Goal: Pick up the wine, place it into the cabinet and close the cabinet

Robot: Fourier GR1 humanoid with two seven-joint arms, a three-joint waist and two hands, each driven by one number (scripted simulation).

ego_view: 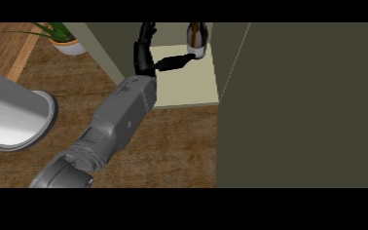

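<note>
Standing open on the floor (173, 141), the cabinet (302, 107) holds the wine (197, 41) upright on its pale shelf (188, 83). The left hand (155, 61) is released, thumb touching the bottle. Plant (61, 36) at far left.

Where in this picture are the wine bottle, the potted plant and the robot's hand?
wine bottle (197, 43): head view, on its label, inside the cabinet.
potted plant (70, 46): head view, on its white pot.
hand (147, 53): head view, on the black palm beside the bottle.
</note>
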